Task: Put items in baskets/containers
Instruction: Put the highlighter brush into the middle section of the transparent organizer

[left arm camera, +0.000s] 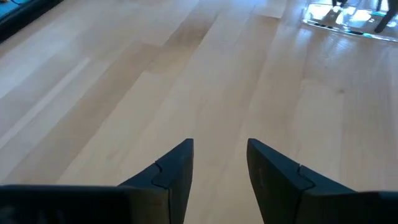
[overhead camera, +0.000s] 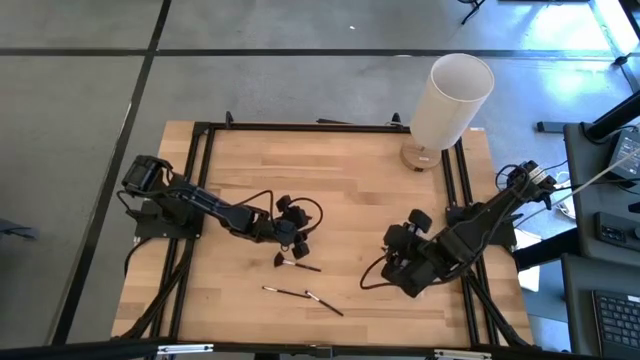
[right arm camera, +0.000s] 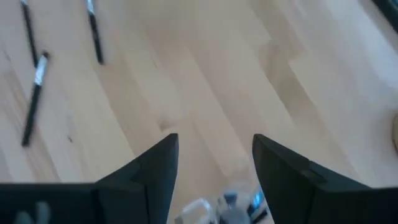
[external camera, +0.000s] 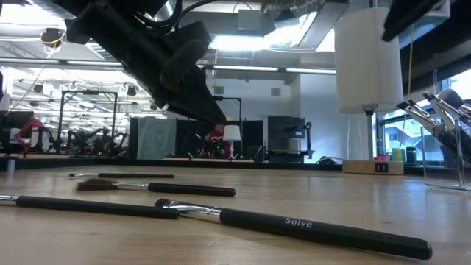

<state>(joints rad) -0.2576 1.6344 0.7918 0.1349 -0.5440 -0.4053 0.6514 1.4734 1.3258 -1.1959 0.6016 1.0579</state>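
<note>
Several thin black-handled makeup brushes (overhead camera: 297,266) lie flat on the wooden table near its near edge; the low view shows them close up (external camera: 294,224), and the right wrist view shows them ahead (right arm camera: 34,99). My left gripper (overhead camera: 293,243) hovers open just beyond the brushes, over bare wood (left arm camera: 221,152). My right gripper (overhead camera: 394,262) is open to their right (right arm camera: 216,146). A clear glinting thing (right arm camera: 227,204), perhaps the clear box, shows low between its fingers. A clear box also shows at the low view's right edge. My right gripper is above the clear glinting thing (right arm camera: 205,208), which shows between its two spread fingers. The fingers do not touch it. My left gripper touches nothing.
A tall white cylinder (overhead camera: 452,95) on a round wooden base stands at the table's far right corner. Black frame rails (overhead camera: 200,160) run along the table's left, right and far sides. Bare wood lies across the middle and far half of the table.
</note>
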